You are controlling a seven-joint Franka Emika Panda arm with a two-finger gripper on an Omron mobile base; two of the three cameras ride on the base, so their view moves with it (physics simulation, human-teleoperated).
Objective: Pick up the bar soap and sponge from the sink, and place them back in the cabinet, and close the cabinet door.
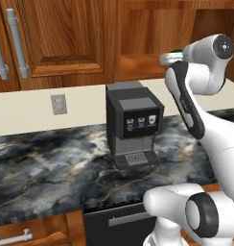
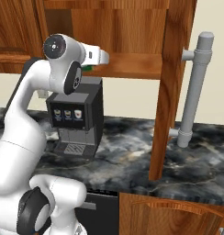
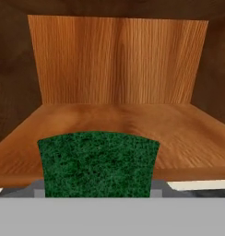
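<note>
Green sponge point(image 3: 98, 163) held up at front edge of wooden shelf point(image 3: 133, 124), inside open cabinet point(image 3: 116, 60). Gripper point(image 2: 90, 67) squeezing sponge from both sides, jaws tight on it. White arm reaching up high into cabinet. Cabinet door point(image 2: 171, 87) swung open, long silver handle point(image 2: 193, 92) sticking out. Coffee machine point(image 1: 132, 125) on dark stone counter point(image 1: 47, 163) below.

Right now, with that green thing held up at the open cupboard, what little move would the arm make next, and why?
Probably ease forward, then let go. The gripper is shut on the sponge at the front edge of the cabinet shelf, with bare wood beyond it. Pushing further in first should land the sponge well onto the shelf rather than at its lip.
</note>
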